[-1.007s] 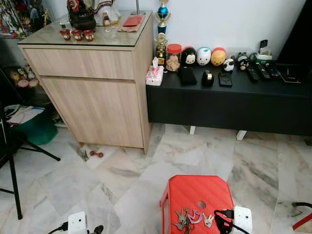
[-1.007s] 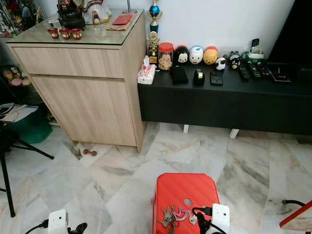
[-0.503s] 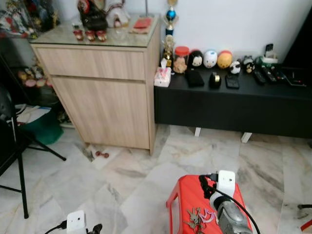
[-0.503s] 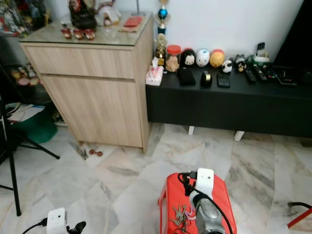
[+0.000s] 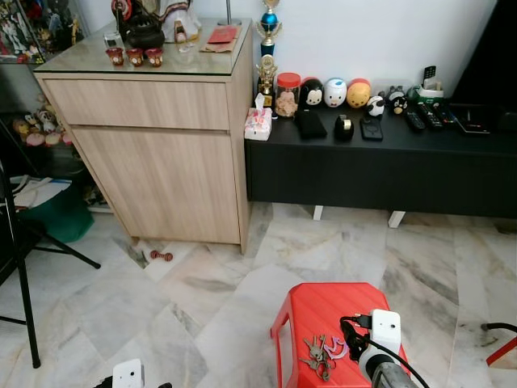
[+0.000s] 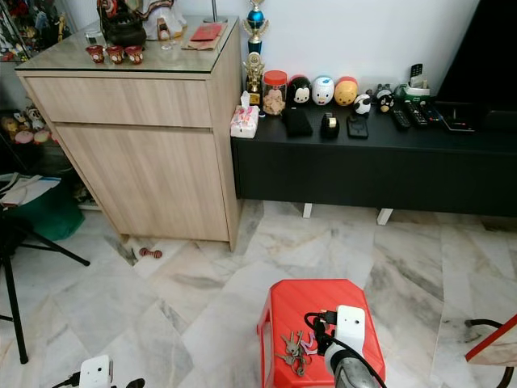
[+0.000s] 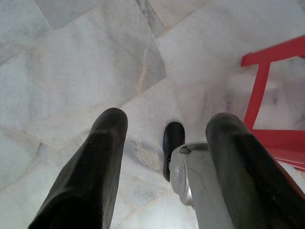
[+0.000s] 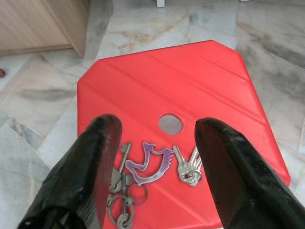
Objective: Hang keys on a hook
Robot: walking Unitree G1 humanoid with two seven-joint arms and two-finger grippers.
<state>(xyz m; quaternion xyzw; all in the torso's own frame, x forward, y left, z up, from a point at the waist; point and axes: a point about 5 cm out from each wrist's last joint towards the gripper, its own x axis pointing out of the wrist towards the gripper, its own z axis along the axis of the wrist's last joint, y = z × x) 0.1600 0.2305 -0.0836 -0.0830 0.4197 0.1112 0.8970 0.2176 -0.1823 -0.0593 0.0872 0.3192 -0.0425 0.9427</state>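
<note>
A bunch of keys (image 5: 321,355) with a purple tag lies on the near part of a red plastic stool (image 5: 323,307) on the marble floor. In the right wrist view the keys (image 8: 151,165) lie just below the stool's small round hole. My right gripper (image 8: 158,126) hovers open above them, one black finger on each side, touching nothing. My right arm (image 5: 381,349) reaches over the stool's near right corner. The left gripper (image 7: 167,121) hangs open and empty low over the floor beside a red stool leg (image 7: 259,90).
A light wooden cabinet (image 5: 153,137) stands at the back left. A low black bench (image 5: 380,166) with figurines and remotes runs along the wall to its right. A black folding chair leg (image 5: 24,303) is at the far left. A red-edged object (image 5: 504,356) lies at the right edge.
The view has swayed. My right arm reached further over the stool half a second ago and has drawn back a little since. The keys lie where they were.
</note>
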